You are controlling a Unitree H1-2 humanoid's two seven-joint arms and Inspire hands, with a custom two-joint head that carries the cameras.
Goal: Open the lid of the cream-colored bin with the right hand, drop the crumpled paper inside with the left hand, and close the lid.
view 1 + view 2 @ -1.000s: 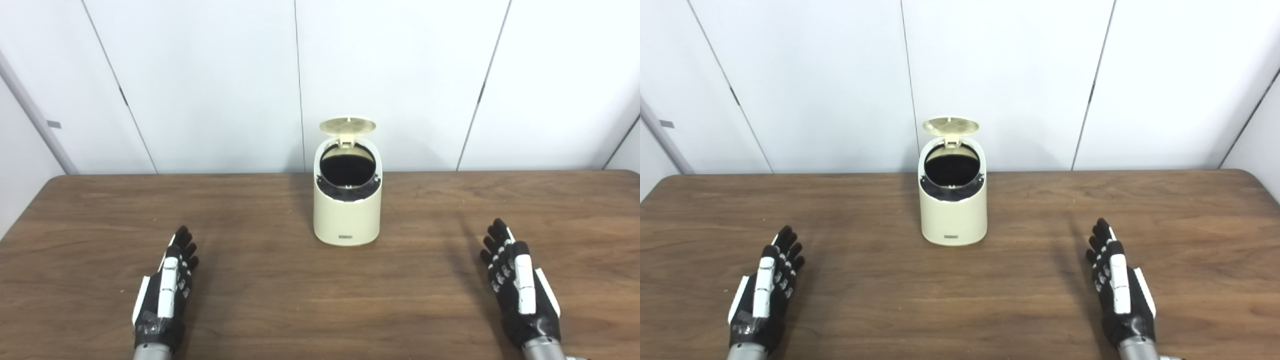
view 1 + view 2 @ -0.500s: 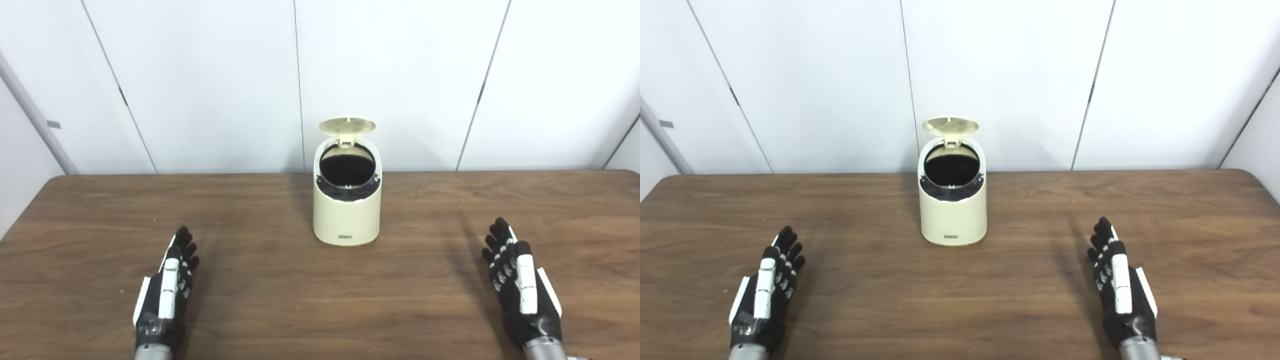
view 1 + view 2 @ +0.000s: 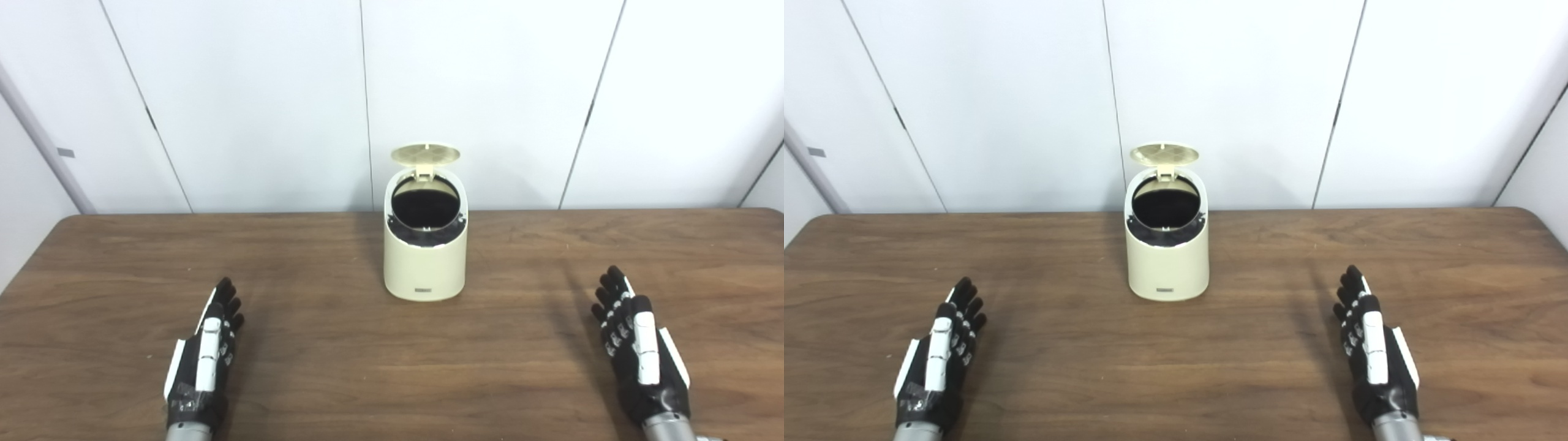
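A cream-colored bin (image 3: 425, 263) stands upright at the middle of the brown table, toward its far edge. Its round lid (image 3: 425, 154) is tipped up at the back, leaving the dark mouth (image 3: 425, 206) uncovered. I see no crumpled paper anywhere in either view. My left hand (image 3: 205, 355) rests low over the table at the front left, fingers straight and apart, holding nothing. My right hand (image 3: 637, 349) mirrors it at the front right, also open with nothing in it. Both hands are well apart from the bin.
The wooden table (image 3: 343, 355) spans the whole width, with its back edge against white wall panels (image 3: 245, 104). Its rounded far corners show at left and right. Nothing else lies on the tabletop.
Both hands have stayed in place. The bin and its raised lid have not moved.
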